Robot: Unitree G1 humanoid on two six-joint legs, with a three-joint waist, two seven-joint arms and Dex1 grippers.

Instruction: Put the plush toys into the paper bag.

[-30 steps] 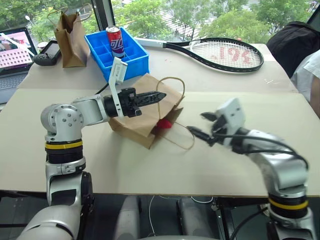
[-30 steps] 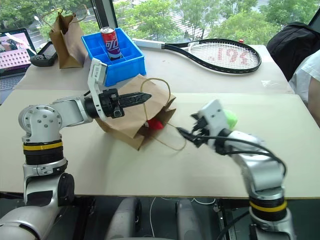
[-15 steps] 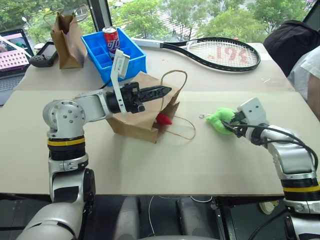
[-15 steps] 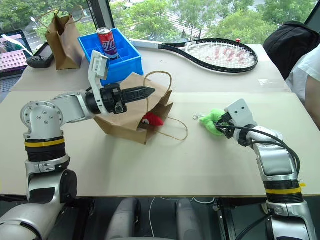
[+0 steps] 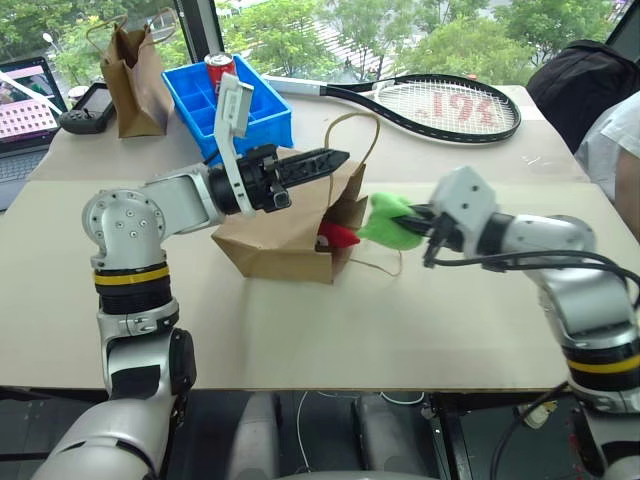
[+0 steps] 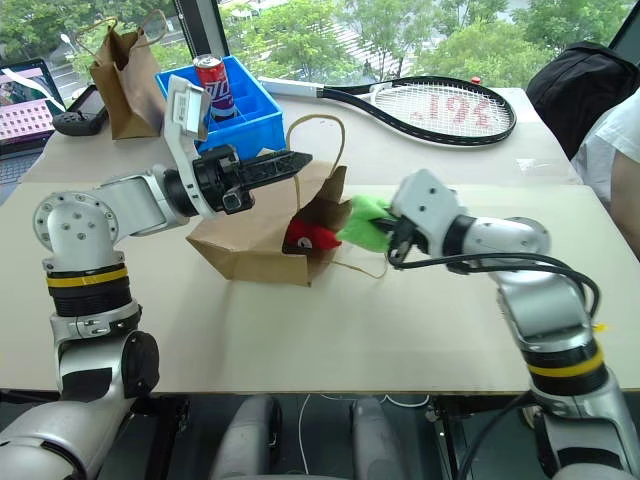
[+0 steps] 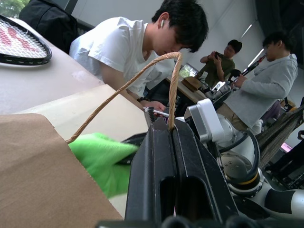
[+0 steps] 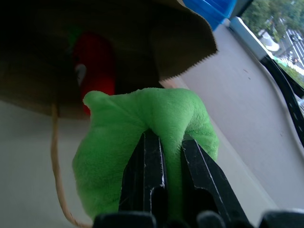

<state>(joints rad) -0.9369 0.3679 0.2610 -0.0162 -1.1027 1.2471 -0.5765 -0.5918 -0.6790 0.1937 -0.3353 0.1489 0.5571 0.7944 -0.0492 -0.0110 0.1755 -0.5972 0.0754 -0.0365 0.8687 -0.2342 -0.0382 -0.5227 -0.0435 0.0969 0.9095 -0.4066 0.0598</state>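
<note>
At the mouth of the paper bag (image 5: 285,235), lying on its side on the desk (image 5: 300,330), my left fingers (image 5: 335,159) are pressed together on its upper cord handle (image 7: 137,78), lifting the opening. My right fingers (image 8: 161,166) pinch the green plush toy (image 5: 390,220) just outside it. The red chili (image 6: 305,236) already sits inside. Next, I judge, I push the green one past the rim, then let go.

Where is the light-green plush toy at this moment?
In the head views the rounded light-green plush toy is pinched in the right gripper, just outside the mouth of the wide brown paper bag, beside the red chili plush.
</note>
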